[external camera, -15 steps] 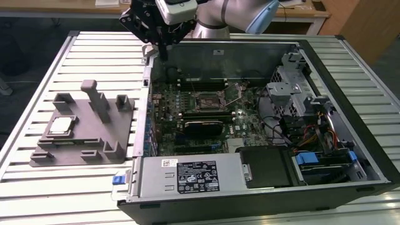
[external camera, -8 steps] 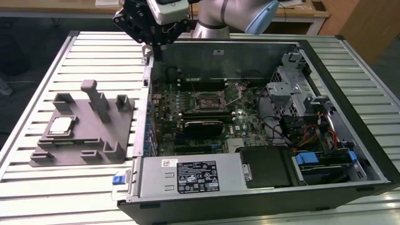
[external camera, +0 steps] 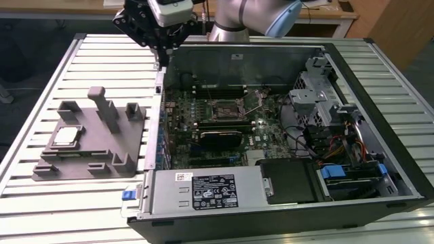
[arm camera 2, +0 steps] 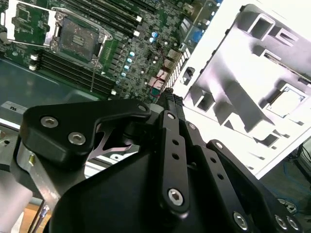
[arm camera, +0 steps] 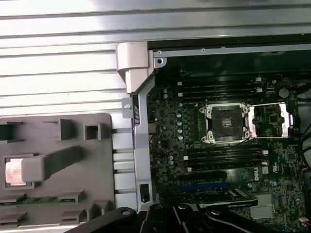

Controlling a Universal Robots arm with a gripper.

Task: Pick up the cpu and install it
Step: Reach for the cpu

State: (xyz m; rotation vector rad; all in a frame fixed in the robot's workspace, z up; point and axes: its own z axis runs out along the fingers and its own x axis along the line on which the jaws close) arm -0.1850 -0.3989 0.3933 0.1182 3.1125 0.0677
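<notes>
The cpu (external camera: 66, 136) is a small silver square lying in a recess of the grey holder block (external camera: 95, 152), on the slatted table at the exterior view's left. It shows as a bright square (arm camera 2: 289, 102) in the second wrist view, and a grey post partly hides the cpu (arm camera: 14, 172) in the first wrist view. The motherboard socket (external camera: 227, 108) stands empty, its metal load plate (arm camera: 269, 119) flipped open beside the socket (arm camera: 226, 124). My gripper (external camera: 162, 50) hangs high over the case's far corner, well away from the cpu. Its fingertips (arm camera 2: 172, 97) are together, holding nothing.
The open black computer case (external camera: 379, 91) lies on its side, with a power supply (external camera: 203, 190) at the front and a drive cage and cables (external camera: 326, 112) at the exterior view's right. Memory slots (arm camera: 223, 158) flank the socket. The holder has several upright posts (external camera: 105, 107).
</notes>
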